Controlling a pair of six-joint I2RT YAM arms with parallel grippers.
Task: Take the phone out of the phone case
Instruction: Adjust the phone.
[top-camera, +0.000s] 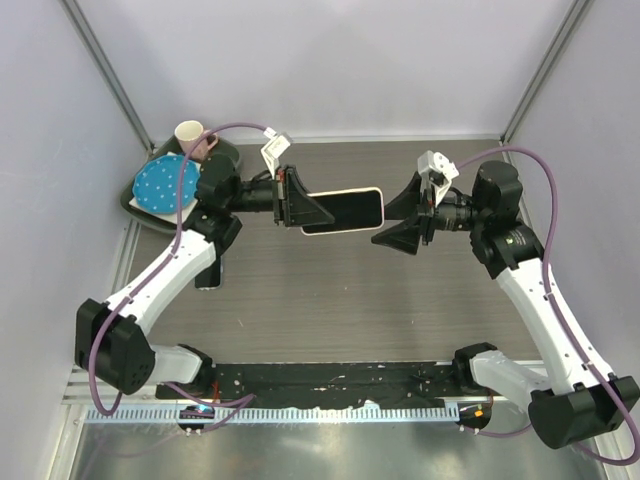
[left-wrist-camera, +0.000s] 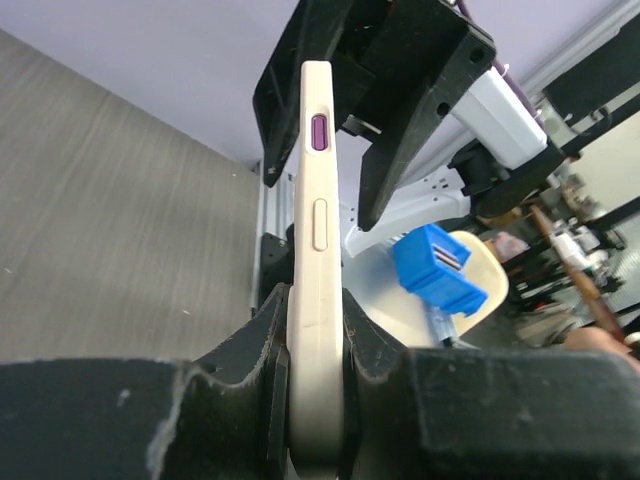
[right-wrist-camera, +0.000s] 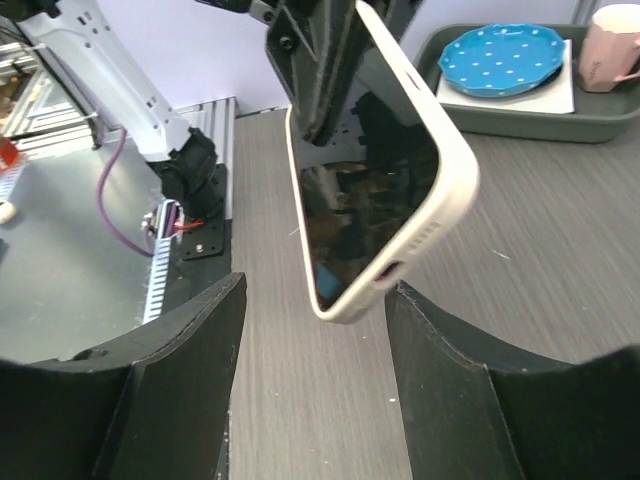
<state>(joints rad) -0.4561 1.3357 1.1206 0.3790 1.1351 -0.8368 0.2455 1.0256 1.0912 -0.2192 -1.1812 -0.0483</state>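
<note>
Found the phone (right-wrist-camera: 360, 190) seated in the cream phone case (left-wrist-camera: 316, 300), raised clear of the desk (top-camera: 330, 300) above its middle, long axis running left to right. Saw the left fingers (top-camera: 308, 208) clamped on the case's left end, one against each face. Noted the right fingers (right-wrist-camera: 180, 370) spread apart, flanking the free right end at close range; could not tell whether either touched it. Picked out a purple button (left-wrist-camera: 320, 130) on the case's side edge. Made out a dark tray (right-wrist-camera: 500, 125) at the desk's far left corner, carrying a blue dotted plate (right-wrist-camera: 503, 57) and a pink mug (right-wrist-camera: 605, 50).
</note>
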